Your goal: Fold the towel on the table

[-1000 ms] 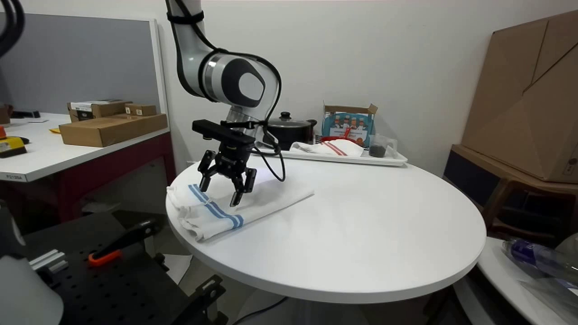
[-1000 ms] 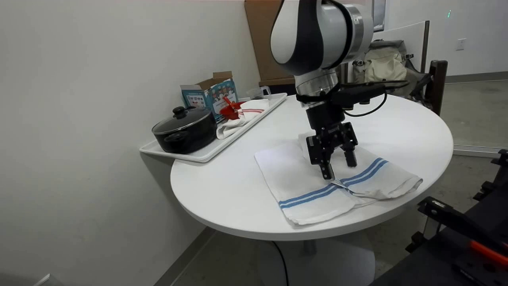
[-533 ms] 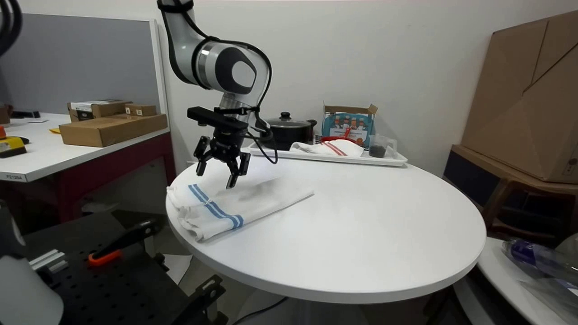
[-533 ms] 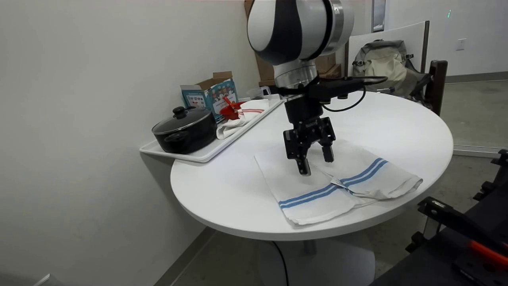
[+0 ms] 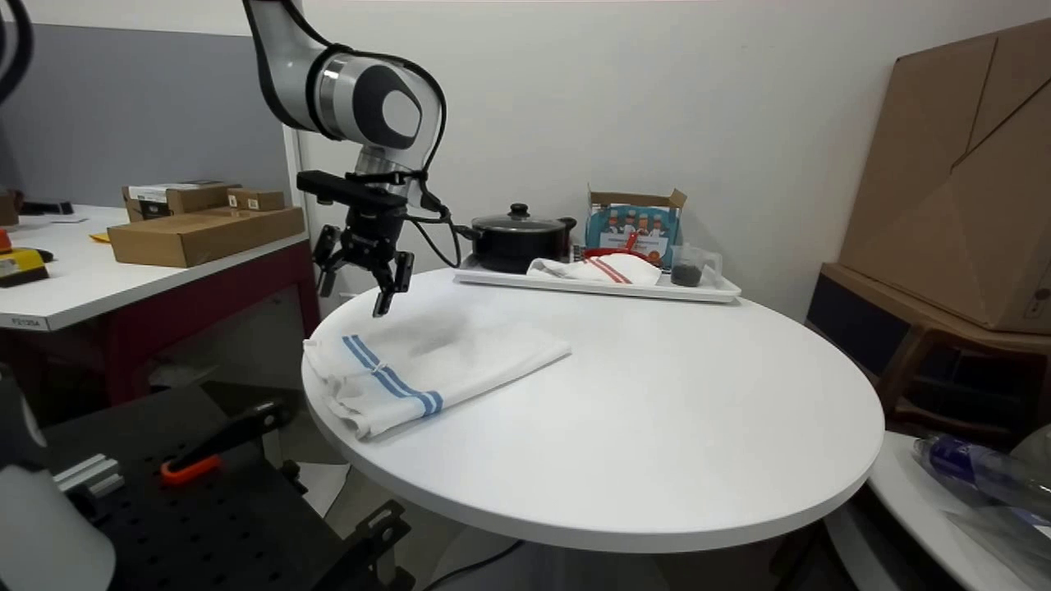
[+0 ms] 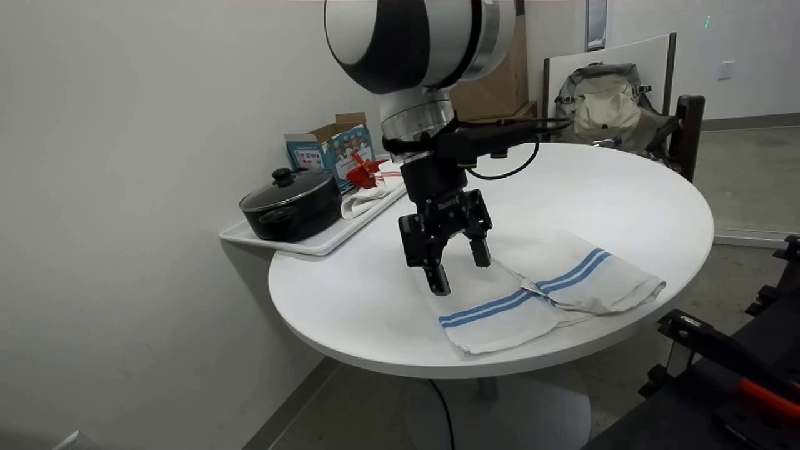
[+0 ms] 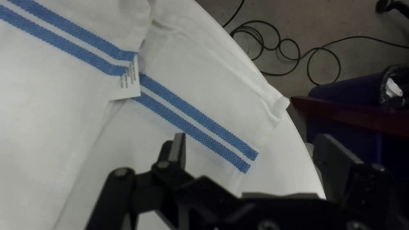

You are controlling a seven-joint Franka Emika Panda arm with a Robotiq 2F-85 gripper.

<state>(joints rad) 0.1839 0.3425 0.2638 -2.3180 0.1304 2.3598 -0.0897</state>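
Towel [image 5: 484, 361]: lies flat and slack on the left part of the worktop [image 5: 673, 427] in an exterior view, rumpled at the lower left end.
Blue stripes [image 7: 198, 123]: run upper left to lower right in the wrist view, kinked at the white tag [image 7: 126, 88], with an apparent overlap of layers there.
Jaws: spread wide, nothing held; hang above the worktop, no touch on towel visible.
Towel from jaws: below and to the right in both exterior views; up and leftward in the wrist view.
Side edge [image 7: 263, 139]: shows between the fingertips [image 7: 178, 151] in the wrist view, close by the stripe ends. One tip over towel at lower centre, the other past the worktop rim [image 7: 302, 153] at lower right. Only a line of sight, given the height.
Line of spread: roughly along the stripes, somewhat skewed; so across that edge, not along it.
Long axis: cannot tell; foreshortened, with part of the towel [image 6: 500, 337] behind the jaws in an exterior view.
Coming move, judged: likely a drop and slight shift towelward, a pinch by the stripe ends, a carry toward the tag.
Watch for: landing too far outward, catching rim instead of edge.
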